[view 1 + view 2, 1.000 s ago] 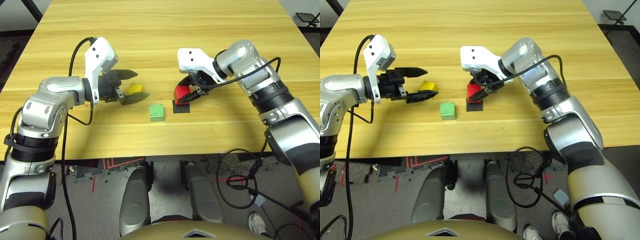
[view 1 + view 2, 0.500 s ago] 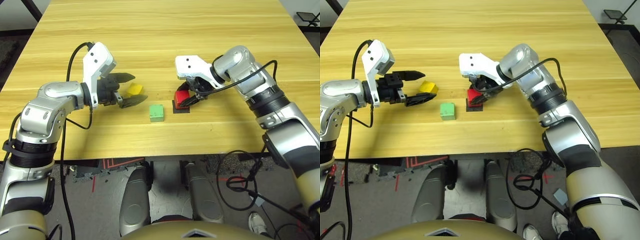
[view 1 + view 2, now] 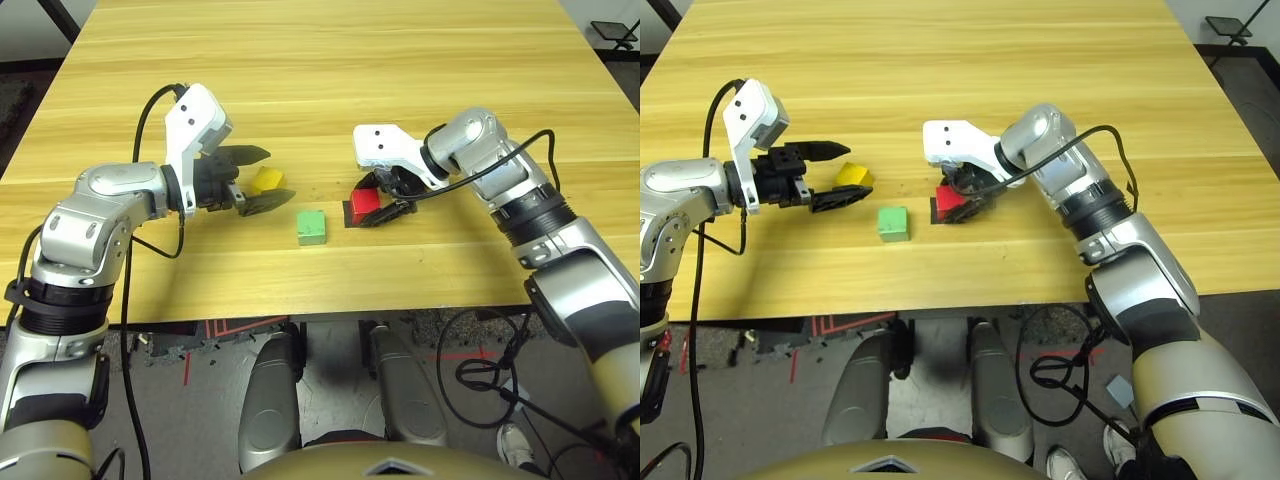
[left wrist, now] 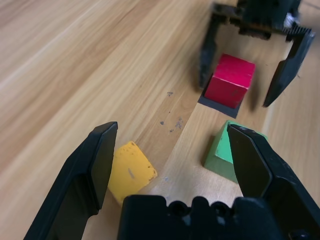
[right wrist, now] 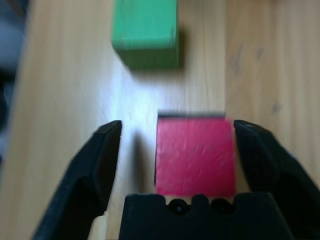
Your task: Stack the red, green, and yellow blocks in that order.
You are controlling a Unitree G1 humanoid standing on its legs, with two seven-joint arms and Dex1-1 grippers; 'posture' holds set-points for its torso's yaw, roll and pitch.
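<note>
A: The red block (image 3: 363,202) sits on a black patch (image 4: 220,104), between the spread fingers of the right gripper (image 3: 384,196), untouched.

B: The left gripper (image 3: 258,177) gapes wide above the yellow block (image 3: 265,179). The green block (image 3: 313,225) stands free between them, near the table's (image 3: 400,60) front edge.

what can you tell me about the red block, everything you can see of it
The red block is a small, plain matte cube, bright red, with faint scuffs on its faces. It sits flat and upright on a flat black square patch on the wooden table, slightly turned against the patch's edges. The right gripper straddles it with fingers open, a gap showing on each side, so nothing grips it. The green block lies close by, apart from it.
</note>
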